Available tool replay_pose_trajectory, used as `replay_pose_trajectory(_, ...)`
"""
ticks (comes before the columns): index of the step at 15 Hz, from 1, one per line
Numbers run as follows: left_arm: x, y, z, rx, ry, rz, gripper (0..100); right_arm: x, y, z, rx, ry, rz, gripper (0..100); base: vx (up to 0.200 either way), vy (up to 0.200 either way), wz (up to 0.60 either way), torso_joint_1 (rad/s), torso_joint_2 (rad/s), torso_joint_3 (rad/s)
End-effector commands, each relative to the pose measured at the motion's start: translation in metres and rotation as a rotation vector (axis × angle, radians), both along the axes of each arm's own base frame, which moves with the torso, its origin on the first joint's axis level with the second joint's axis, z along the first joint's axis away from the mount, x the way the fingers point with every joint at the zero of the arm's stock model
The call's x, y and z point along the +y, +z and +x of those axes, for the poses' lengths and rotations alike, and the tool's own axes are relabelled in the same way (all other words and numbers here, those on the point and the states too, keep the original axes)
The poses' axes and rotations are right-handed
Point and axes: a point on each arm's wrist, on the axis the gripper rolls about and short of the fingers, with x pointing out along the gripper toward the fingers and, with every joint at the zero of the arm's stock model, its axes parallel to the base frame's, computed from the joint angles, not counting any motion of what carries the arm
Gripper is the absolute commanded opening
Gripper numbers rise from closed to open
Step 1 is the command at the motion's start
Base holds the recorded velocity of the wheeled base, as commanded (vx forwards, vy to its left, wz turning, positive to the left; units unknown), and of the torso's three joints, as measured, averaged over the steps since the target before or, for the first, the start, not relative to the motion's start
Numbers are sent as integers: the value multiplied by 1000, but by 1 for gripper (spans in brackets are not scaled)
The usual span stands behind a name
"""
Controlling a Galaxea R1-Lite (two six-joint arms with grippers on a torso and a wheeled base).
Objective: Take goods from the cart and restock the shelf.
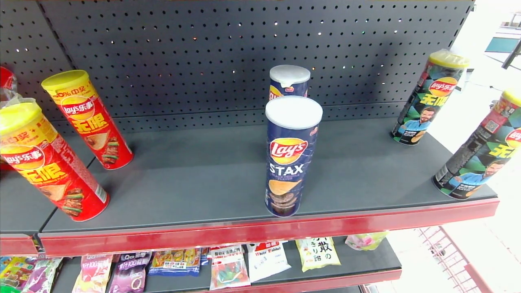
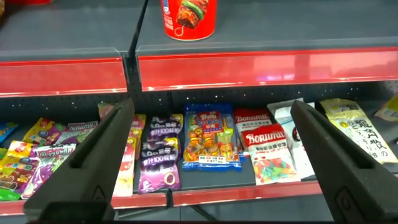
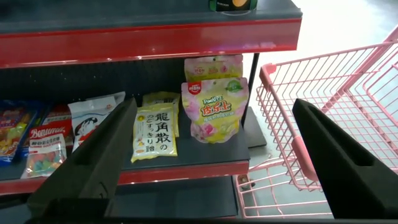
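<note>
On the upper grey shelf (image 1: 203, 179) a blue chip can (image 1: 291, 156) stands upright near the front edge, with a second blue can (image 1: 289, 81) behind it. My left gripper (image 2: 212, 107) is open with nothing between its fingers and faces the lower shelf's snack bags (image 2: 208, 137). My right gripper (image 3: 216, 106) is also open with nothing in it; it points at the lower shelf's right end, beside the pink wire cart (image 3: 323, 124). The cart's corner (image 1: 456, 260) shows low at the right of the shelf unit.
Two red cans (image 1: 87, 118) (image 1: 47, 162) stand at the shelf's left and two black-green cans (image 1: 427, 97) (image 1: 480, 150) at its right. Bare shelf lies either side of the blue cans. A yellow bag (image 3: 155, 134) and a pink-green bag (image 3: 214, 109) sit near the cart.
</note>
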Motion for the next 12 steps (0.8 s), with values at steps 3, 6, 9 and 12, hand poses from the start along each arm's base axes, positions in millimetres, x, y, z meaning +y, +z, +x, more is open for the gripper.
replay_pose_trajectory(3, 0, 0, 0, 2, 1, 0, 100, 0, 0, 0, 0, 4, 2, 100, 0, 0, 0, 0, 0, 0)
replay_pose_trajectory(6, 0, 0, 0, 2, 1, 0, 100, 0, 0, 0, -2, 17, 5, 100, 0, 0, 0, 0, 0, 0)
replay_pose_trajectory(9, 0, 0, 0, 2, 1, 0, 100, 1, 37, -7, -79, 83, 24, 100, 0, 0, 0, 0, 0, 0)
replay_pose_trajectory(12, 0, 0, 0, 2, 1, 0, 100, 3, 142, 27, -19, 202, 127, 100, 0, 0, 0, 0, 0, 0)
